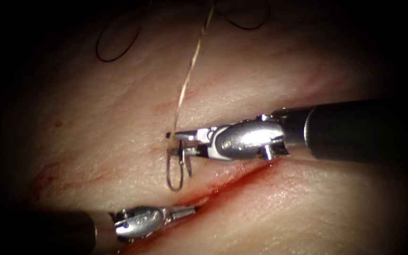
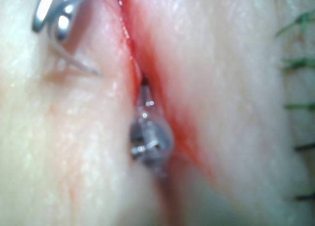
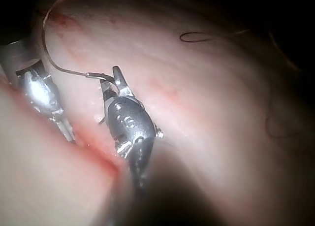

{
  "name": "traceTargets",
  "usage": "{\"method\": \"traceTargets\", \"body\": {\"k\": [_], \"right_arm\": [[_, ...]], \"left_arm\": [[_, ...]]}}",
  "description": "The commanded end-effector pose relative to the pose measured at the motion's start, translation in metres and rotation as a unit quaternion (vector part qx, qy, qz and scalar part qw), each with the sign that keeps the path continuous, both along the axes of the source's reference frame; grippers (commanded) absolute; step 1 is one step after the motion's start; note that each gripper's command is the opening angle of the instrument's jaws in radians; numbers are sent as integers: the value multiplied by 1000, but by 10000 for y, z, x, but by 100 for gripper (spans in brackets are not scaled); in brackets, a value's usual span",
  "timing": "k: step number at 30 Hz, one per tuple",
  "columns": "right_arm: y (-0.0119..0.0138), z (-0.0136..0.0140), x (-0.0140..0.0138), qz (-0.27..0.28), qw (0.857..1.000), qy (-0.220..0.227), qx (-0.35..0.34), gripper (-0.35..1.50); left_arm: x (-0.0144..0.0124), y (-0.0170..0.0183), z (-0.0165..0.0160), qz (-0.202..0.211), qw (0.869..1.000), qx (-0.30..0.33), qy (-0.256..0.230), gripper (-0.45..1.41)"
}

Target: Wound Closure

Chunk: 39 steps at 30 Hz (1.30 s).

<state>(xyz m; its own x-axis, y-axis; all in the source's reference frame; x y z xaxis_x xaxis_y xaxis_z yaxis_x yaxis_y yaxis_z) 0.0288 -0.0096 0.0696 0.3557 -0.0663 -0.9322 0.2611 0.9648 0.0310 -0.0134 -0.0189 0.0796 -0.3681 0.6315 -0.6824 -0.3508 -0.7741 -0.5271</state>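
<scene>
The tissue (image 1: 119, 118) looks soft, moist and faintly glossy, with a fine streaky grain. Along the cut (image 1: 242, 177) it is wet and shiny with red fluid (image 1: 223, 186). The right tool (image 1: 180, 144) beside the cut is polished bright metal on a smooth matt dark shaft (image 1: 355, 130). The left tool (image 1: 192, 209) at the cut is the same shiny metal. The needle (image 1: 175, 174) is thin, smooth, gleaming wire. The thread (image 1: 190, 71) is fine and pale, slightly lustrous; a dark, hair-thin matt strand (image 1: 119, 52) lies farther from the cut.

The thread (image 1: 188, 75) is cut off at the far edge. The left tool (image 1: 185, 212) jaw tips are sunk in the cut (image 1: 242, 177); their state cannot be told.
</scene>
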Motion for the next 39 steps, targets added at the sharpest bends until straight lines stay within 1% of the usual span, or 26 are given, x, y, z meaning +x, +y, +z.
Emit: {"method": "traceTargets", "body": {"k": [1,4,6,9,12,19,27,29,31,34,39], "right_arm": [[-6,8,6,-10,1000,-4,3,-35],[-13,12,7,-22,1000,-7,4,-35],[-21,16,9,-41,999,-16,7,-35],[-34,19,11,-63,998,-9,-10,-35],[-42,17,14,-76,997,-5,-10,-35],[-47,18,14,-103,995,-2,-14,-35],[-50,21,12,-108,994,-4,-16,-35],[-48,20,12,-103,994,-8,-18,-35],[-40,16,11,-91,996,-3,-20,-35],[-36,13,10,-88,996,1,-22,-35],[-38,22,8,-74,997,-10,8,-35]], "left_arm": [[-6,-7,5,1,1000,2,-1,-18],[-4,-7,4,2,1000,2,-2,-18],[-3,-6,4,1,1000,2,-1,-18],[-2,-5,4,1,1000,2,-1,-18],[-2,-4,4,1,1000,2,-1,-18],[-2,-4,5,1,1000,2,-1,-20],[-1,-3,5,1,1000,2,-1,-20],[-1,-3,5,1,1000,2,-1,-20],[-1,-3,5,1,1000,2,-1,-20],[-1,-3,5,1,1000,2,-1,-20],[-1,-3,5,1,1000,2,-1,-20]]}}
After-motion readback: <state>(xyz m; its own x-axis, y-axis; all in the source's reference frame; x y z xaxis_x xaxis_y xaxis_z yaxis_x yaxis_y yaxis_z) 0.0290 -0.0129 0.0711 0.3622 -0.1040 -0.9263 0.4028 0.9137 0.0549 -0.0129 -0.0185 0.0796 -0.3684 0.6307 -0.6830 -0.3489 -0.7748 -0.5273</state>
